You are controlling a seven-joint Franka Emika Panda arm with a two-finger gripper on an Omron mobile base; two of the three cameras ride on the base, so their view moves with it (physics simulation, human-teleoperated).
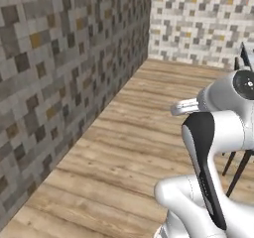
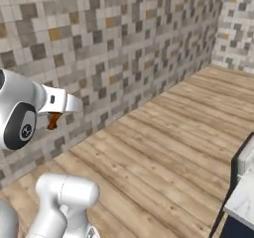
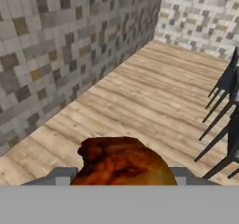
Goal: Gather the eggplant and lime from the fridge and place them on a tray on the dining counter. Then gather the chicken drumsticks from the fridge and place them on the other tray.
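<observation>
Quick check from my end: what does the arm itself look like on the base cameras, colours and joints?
The arm is glossy white with rounded, tube-like links. A long black panel runs down one link, and a round dark joint cap with small white marks sits at its upper end. In the right base view another dark cap with white marks shows, and a white wrist tapers toward the hand. No loose cables show.

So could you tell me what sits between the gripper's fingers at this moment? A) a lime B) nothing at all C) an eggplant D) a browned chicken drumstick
D: in the hand view a browned chicken drumstick sits right at the gripper, above the wood floor.
</observation>
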